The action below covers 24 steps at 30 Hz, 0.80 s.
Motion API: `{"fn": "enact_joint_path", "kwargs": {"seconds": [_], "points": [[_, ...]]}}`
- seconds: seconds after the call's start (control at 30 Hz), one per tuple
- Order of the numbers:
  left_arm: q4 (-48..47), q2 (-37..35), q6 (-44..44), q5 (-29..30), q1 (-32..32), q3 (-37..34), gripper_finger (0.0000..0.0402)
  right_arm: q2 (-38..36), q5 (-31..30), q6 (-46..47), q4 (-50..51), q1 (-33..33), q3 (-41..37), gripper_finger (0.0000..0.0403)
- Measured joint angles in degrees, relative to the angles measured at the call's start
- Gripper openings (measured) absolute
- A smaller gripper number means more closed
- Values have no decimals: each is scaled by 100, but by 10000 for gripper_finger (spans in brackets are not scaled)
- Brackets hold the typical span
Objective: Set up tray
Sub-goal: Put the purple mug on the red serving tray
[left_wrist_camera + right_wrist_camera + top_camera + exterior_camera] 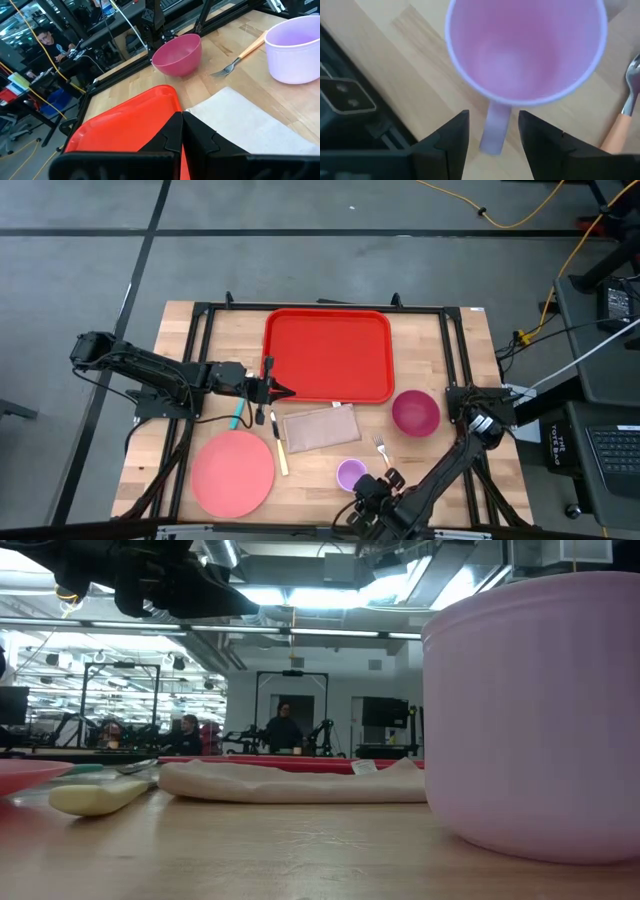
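Observation:
The red tray (pixel 328 355) lies at the table's far middle, its near rim (pixel 125 125) also in the left wrist view. My left gripper (pixel 283 391) hovers shut above the tray's near left corner, holding nothing; its dark body (pixel 170 585) shows high in the low view. A lilac cup (pixel 351 474) stands upright near the table's front edge. My right gripper (pixel 492 135) is open, pointing steeply down, one finger on each side of the cup's handle (pixel 495 127) and clear of it.
A round pink plate (pixel 232 472) lies front left. A beige napkin (pixel 320 427) is in the middle, with a cream-handled knife (pixel 278 442) and a teal-handled utensil (pixel 238 415) to its left. A magenta bowl (pixel 415 412) and a fork (pixel 381 448) lie to the right.

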<state>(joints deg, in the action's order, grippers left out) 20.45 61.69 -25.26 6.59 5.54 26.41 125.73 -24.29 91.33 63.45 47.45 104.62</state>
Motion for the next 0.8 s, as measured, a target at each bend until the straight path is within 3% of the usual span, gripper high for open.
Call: {"fn": "enact_joint_path", "kwargs": {"seconds": [0.5, 0.8], "points": [[-4, 0, 0, 0, 0, 0, 4, -2, 339, 0, 244, -146, 0, 172], [-7, 0, 0, 0, -2, 0, 4, -2, 422, -3, 242, -113, 0, 100]]}}
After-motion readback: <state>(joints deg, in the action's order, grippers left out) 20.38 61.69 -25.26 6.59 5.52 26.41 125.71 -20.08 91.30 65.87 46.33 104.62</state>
